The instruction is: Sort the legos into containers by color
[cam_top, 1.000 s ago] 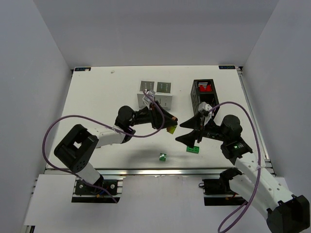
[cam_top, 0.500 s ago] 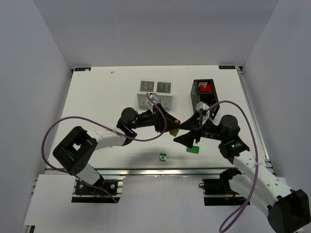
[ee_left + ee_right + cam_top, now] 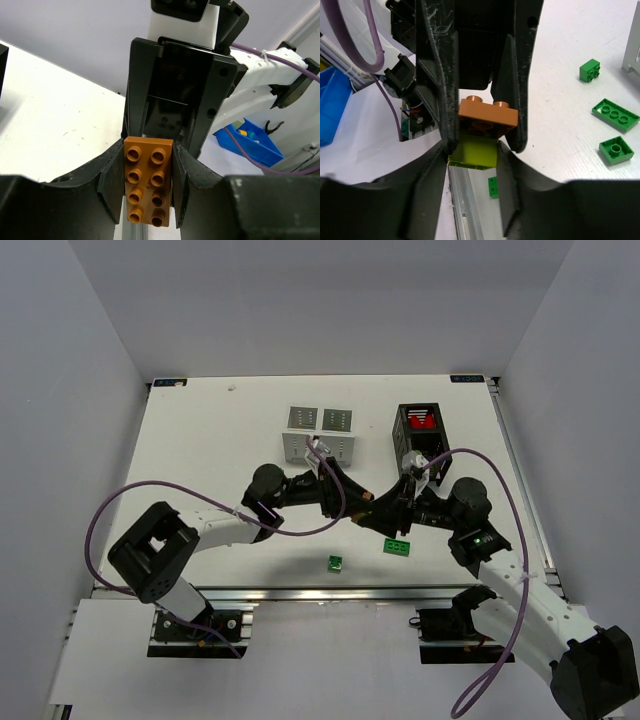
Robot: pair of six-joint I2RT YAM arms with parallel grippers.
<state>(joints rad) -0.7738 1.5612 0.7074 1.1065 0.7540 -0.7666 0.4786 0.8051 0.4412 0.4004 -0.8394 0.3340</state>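
left end effector (image 3: 148, 190) is clamping the orange-brown brick (image 3: 147, 172) above the tabletop (image 3: 200, 450), the yellow-green brick (image 3: 476, 151) stuck to it is sitting between the right end effector (image 3: 472, 156) fingers, grip unclear; light, rigid, slick plastic, best pinching flat sides.

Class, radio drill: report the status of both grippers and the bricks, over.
Left gripper: jaws shut on orange brick. Right gripper: jaws flank yellow-green brick attached to it, grip unconfirmed. Green bricks loose on table, clear of both.
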